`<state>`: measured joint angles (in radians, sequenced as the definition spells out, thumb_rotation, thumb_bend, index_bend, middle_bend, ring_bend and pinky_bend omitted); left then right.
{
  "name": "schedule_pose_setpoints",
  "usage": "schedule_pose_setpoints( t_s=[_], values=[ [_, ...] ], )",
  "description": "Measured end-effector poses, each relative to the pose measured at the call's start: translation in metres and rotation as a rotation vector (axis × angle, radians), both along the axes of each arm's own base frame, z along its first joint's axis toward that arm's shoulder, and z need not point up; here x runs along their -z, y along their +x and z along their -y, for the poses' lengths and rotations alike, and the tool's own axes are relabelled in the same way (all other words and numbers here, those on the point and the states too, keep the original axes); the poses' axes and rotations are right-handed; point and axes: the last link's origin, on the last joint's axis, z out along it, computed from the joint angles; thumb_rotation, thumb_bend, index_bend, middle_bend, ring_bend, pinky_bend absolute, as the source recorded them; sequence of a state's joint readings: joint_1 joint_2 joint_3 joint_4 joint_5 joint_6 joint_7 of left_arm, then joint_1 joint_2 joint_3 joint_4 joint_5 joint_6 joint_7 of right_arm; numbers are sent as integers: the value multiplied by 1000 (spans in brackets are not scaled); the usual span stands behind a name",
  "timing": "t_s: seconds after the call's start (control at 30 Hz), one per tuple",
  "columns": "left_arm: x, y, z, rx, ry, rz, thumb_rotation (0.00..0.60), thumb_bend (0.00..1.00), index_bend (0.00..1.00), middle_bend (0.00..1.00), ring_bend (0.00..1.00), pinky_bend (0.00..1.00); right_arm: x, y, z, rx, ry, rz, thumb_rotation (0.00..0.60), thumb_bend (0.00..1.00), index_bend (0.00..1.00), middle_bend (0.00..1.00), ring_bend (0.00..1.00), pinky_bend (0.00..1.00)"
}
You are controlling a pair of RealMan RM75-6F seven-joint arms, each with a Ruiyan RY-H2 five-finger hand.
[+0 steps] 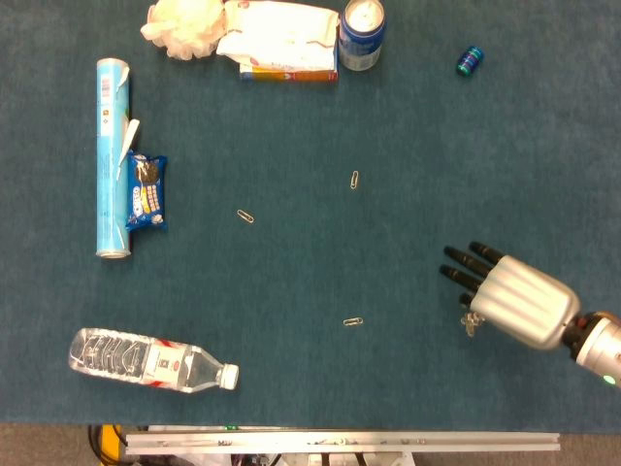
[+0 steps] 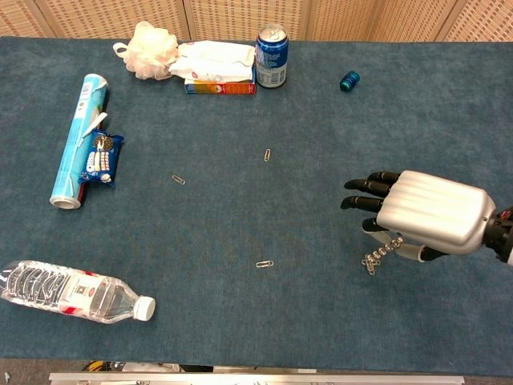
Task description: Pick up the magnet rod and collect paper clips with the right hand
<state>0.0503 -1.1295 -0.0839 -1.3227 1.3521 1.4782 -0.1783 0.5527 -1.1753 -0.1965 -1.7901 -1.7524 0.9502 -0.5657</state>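
- the right hand (image 2: 429, 215) hovers low over the right side of the tabletop (image 2: 321, 321), back of the hand up, fingers stretched out forward, a beaded metal rod showing by the thumb; judged to be the magnet rod.
- a clump of paper clips (image 2: 373, 261) hangs below the hand, so some collecting looks done.
- three loose paper clips lie on the tabletop, well apart: one nearest the hand (image 2: 264, 264), one mid-table (image 2: 267, 155), one further left (image 2: 178, 180).
- left hand not visible.
- judgement: partway through; three clips left.
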Motion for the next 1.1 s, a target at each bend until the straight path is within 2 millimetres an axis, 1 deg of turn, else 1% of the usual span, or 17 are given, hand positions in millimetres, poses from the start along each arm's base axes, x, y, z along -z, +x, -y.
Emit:
schedule_pose_setpoints(
  t_s=[0.37,0.53,0.73,0.8,0.9,0.97,1.1],
  values=[
    [2,1,-2,1,-9,-4,600,301,493,440,421,658,-13,-10,26,64,-145,24,600,278,598,189,75,190],
    [3,1,-2,0,-11,-5,600,302,493,440,421,658,-15,-19,37,102,-199,7,600,278,598,188,75,190],
    [4,1,-2,-2,-13,-5,600,301,493,440,421,657,-14,-28,43,147,-230,-26,600,271,591,188,75,190],
    [4,1,-2,-2,-16,-6,600,301,493,440,421,658,-13,-31,44,161,-233,-40,600,238,555,188,75,190],
    [5,2,-3,-1,-20,-7,600,302,493,440,421,658,-12,-36,45,181,-236,-64,600,179,471,189,75,190],
    [5,2,-3,0,-20,-7,600,301,493,440,421,658,-12,-38,45,191,-239,-78,600,138,391,188,75,190],
    [6,3,-3,6,-21,-7,600,301,493,440,421,657,-14,-41,44,206,-252,-90,600,71,298,188,75,190]
  ],
)
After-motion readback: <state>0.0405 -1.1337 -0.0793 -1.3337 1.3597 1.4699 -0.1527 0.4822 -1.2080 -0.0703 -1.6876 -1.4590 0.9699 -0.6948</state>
